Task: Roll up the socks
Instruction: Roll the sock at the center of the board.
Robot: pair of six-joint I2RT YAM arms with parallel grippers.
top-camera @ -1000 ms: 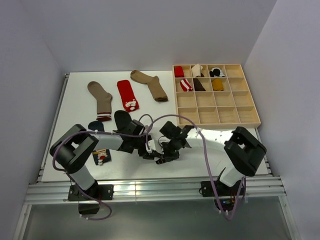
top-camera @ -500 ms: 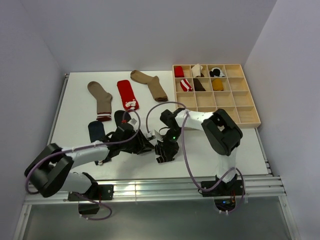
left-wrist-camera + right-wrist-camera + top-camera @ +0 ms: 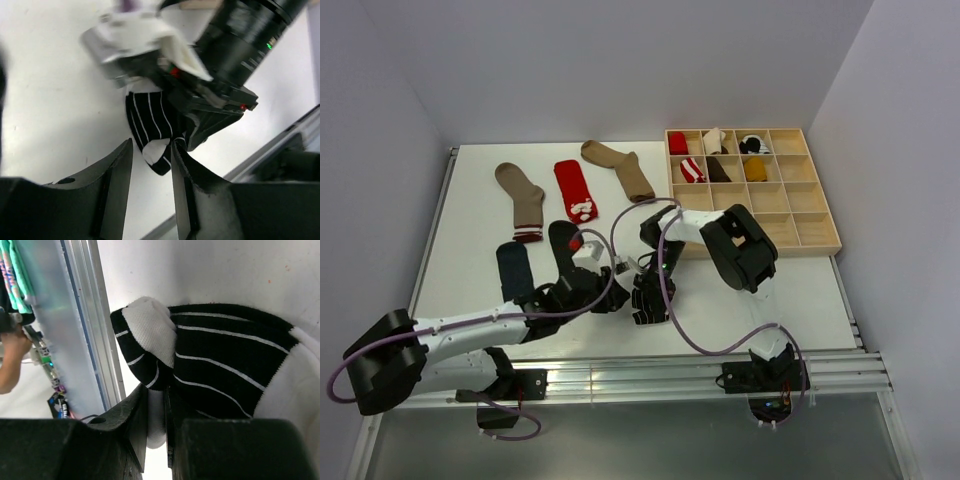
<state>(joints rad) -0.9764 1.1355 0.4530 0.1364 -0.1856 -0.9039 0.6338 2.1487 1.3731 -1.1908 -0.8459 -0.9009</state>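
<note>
The black sock with thin white stripes lies bunched on the table near the front edge. In the right wrist view it fills the frame, with a white toe patch folded over. My right gripper is shut on a white fold of this sock. My left gripper is open, and the sock's white-tipped end lies beyond and below its fingertips. A plain black sock lies flat behind the left arm.
A navy sock, a tan sock, a red sock and a brown sock lie flat at the back left. A wooden compartment tray with several rolled socks stands at the back right. The table's metal front rail is close.
The left arm has stretched out low from the left and the right arm has folded in towards the middle. The right gripper stays at the striped sock; the left has lifted away from it.
</note>
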